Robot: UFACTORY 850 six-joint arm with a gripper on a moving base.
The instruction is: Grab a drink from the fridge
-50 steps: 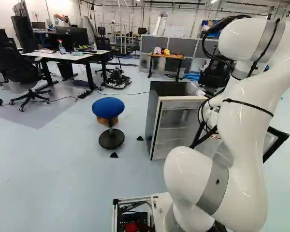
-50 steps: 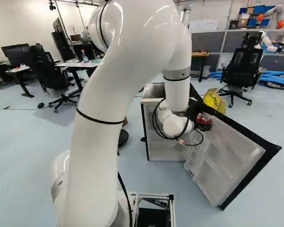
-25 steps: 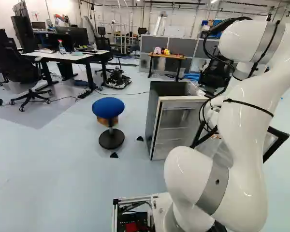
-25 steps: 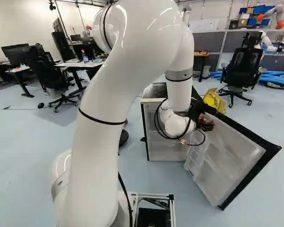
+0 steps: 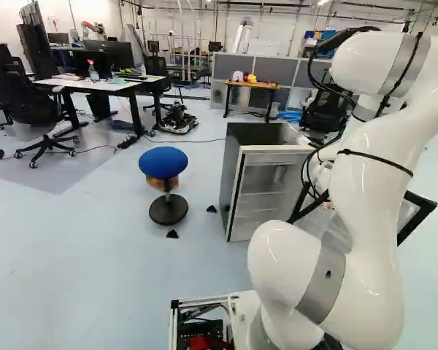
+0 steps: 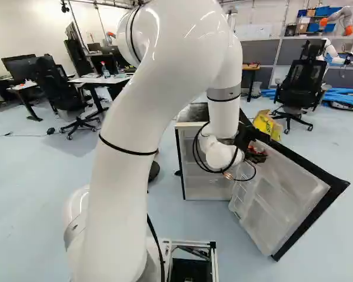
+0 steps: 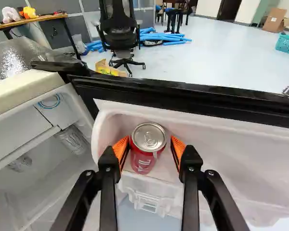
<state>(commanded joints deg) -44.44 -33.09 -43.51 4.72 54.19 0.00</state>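
Nearest me, the gripper (image 7: 150, 140) stood open, its two orange pads (image 7: 120, 148) flanking one red can (image 7: 147, 156) upright in the door shelf (image 7: 207, 149). They looked set to grab, needing next a centred squeeze, then a lift. Two silvery cans (image 7: 73, 139) sat inside the one fridge (image 5: 252, 134); beyond it, I counted one yellow bag (image 6: 266, 125).

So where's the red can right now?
In the wrist view, the red can stands between the open fingers of the gripper, on a shelf inside the open fridge door, at the end nearest the fridge's body.
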